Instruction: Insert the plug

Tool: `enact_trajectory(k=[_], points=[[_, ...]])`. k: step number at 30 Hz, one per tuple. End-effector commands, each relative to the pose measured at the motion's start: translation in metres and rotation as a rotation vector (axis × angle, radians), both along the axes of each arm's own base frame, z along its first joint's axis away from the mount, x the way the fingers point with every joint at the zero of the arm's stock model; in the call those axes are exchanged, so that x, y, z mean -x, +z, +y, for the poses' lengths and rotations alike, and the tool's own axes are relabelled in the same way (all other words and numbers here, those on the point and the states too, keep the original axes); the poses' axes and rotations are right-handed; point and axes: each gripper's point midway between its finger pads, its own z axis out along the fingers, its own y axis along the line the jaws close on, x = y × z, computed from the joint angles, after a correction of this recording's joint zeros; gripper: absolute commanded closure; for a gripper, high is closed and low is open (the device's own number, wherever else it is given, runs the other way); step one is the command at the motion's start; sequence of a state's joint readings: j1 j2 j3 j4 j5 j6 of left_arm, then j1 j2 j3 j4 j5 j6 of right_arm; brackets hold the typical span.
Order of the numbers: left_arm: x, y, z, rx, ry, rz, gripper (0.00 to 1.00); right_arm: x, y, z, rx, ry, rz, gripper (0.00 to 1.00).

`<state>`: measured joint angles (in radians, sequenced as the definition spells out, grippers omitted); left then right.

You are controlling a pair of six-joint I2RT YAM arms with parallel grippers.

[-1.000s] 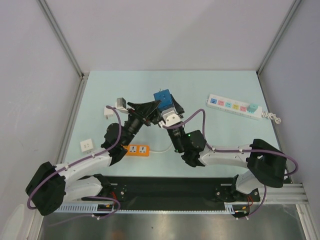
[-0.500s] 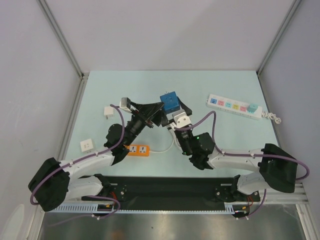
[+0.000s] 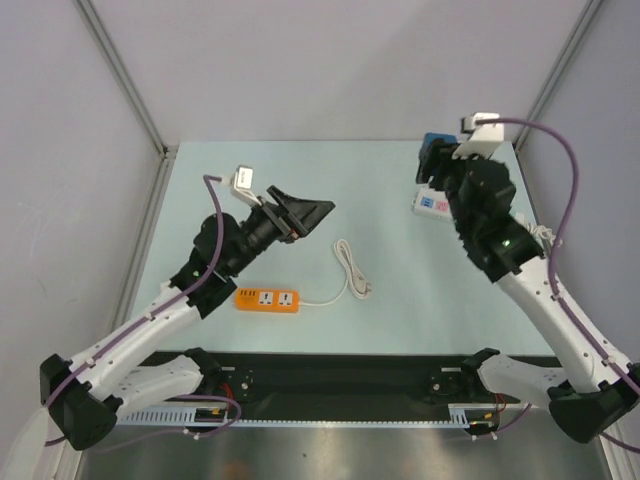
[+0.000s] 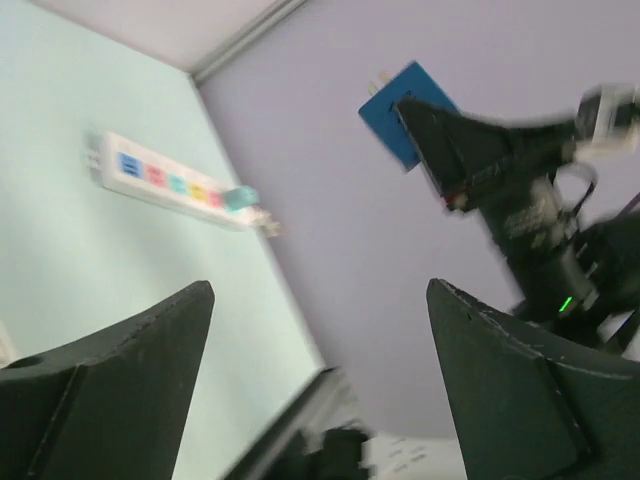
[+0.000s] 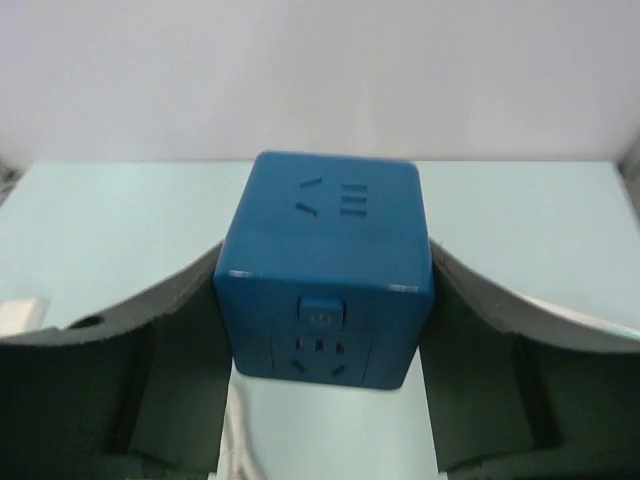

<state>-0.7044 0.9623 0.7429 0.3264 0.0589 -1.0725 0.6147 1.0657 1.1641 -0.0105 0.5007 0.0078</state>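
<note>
Pinching the blue plug point(image 5: 325, 250) by two opposite sides, the right jaws hold it in the air. In the top view it hangs near one end of the white power strip point(image 4: 170, 182), apart from it and not seated. The left jaws are spread and empty, raised off the surface point(image 3: 420, 300). Judgement: pickup is complete, while alignment over a socket and insertion remain outstanding.

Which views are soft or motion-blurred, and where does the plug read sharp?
Left wrist: motion-blurred in part, with the white power strip smeared and the plug fairly sharp. Right wrist: the plug fills the middle of the frame and is mostly crisp, its top edge slightly soft, no glare. Top external: sharp except for the motion-blurred right arm, and evenly lit, soft shadows only.
</note>
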Motion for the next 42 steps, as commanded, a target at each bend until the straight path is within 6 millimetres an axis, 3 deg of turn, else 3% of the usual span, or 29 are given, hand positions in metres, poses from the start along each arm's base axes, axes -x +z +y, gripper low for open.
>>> enact_trajectory(k=[1,2,3,5,6,7,8,9,10,12,13,14,16,17,19,21,23,24,27,28,36,37,42], points=[[0.007,-0.021,0.01,-0.448,-0.053,-0.135,0.07,0.005,-0.054,-0.035,-0.042,-0.025,0.377,1.0],[0.007,-0.005,0.01,-0.476,-0.063,-0.18,0.06,0.007,-0.051,-0.046,-0.044,-0.04,0.425,1.0],[0.005,-0.008,0.008,-0.526,-0.084,-0.19,0.05,0.0,-0.062,-0.049,-0.042,-0.034,0.485,1.0],[0.006,-0.006,0.009,-0.646,-0.133,-0.232,0.0,-0.004,-0.08,-0.078,-0.031,-0.106,0.597,1.0],[0.006,-0.008,0.009,-0.684,-0.151,-0.233,0.0,-0.008,-0.076,-0.083,-0.034,-0.114,0.612,1.0],[0.003,-0.028,0.009,-0.771,-0.187,-0.203,0.0,-0.02,-0.096,-0.095,-0.029,-0.15,0.685,1.0],[0.002,-0.021,0.008,-0.786,-0.197,-0.221,0.0,-0.018,-0.107,-0.098,-0.019,-0.154,0.747,1.0],[0.0,-0.026,0.008,-0.813,-0.207,-0.215,0.0,-0.021,-0.107,-0.101,-0.02,-0.153,0.767,1.0],[-0.002,-0.031,0.008,-0.845,-0.221,-0.232,0.0,-0.03,-0.125,-0.103,-0.009,-0.161,0.829,1.0],[-0.008,-0.055,0.008,-0.912,-0.237,-0.215,0.0,-0.04,-0.149,-0.109,0.002,-0.178,0.932,1.0],[-0.01,-0.056,0.009,-0.923,-0.232,-0.222,0.0,-0.042,-0.141,-0.109,-0.002,-0.176,0.912,1.0],[-0.013,-0.071,0.01,-0.956,-0.237,-0.2,0.0,-0.051,-0.164,-0.109,0.012,-0.177,0.983,1.0],[-0.018,-0.084,0.015,-1.009,-0.233,-0.2,0.0,-0.065,-0.165,-0.105,0.021,-0.163,0.993,1.0],[-0.017,-0.097,0.017,-1.04,-0.243,-0.191,0.0,-0.073,-0.184,-0.107,0.035,-0.175,1.05,1.0],[-0.021,-0.109,0.025,-1.086,-0.224,-0.156,0.0,-0.083,-0.194,-0.113,0.035,-0.194,1.085,1.0],[-0.017,-0.104,0.025,-1.075,-0.229,-0.172,0.0,-0.099,-0.201,-0.118,0.027,-0.204,1.108,1.0],[-0.016,-0.102,0.026,-1.062,-0.217,-0.185,0.0,-0.112,-0.196,-0.122,0.023,-0.219,1.092,1.0],[-0.016,-0.101,0.027,-1.061,-0.21,-0.191,0.0,-0.119,-0.208,-0.123,0.017,-0.216,1.121,1.0],[-0.019,-0.095,0.034,-1.071,-0.165,-0.198,0.0,-0.131,-0.212,-0.126,0.006,-0.215,1.125,1.0],[-0.019,-0.093,0.035,-1.069,-0.157,-0.202,0.0,-0.134,-0.222,-0.125,0.009,-0.209,1.144,1.0],[-0.022,-0.093,0.039,-1.071,-0.131,-0.191,0.0,-0.135,-0.246,-0.151,0.031,-0.267,1.205,1.0],[-0.022,-0.093,0.039,-1.069,-0.133,-0.19,0.0,-0.134,-0.248,-0.164,0.024,-0.294,1.211,1.0],[-0.024,-0.091,0.041,-1.06,-0.118,-0.186,0.0,-0.126,-0.256,-0.197,0.018,-0.359,1.239,1.0]])
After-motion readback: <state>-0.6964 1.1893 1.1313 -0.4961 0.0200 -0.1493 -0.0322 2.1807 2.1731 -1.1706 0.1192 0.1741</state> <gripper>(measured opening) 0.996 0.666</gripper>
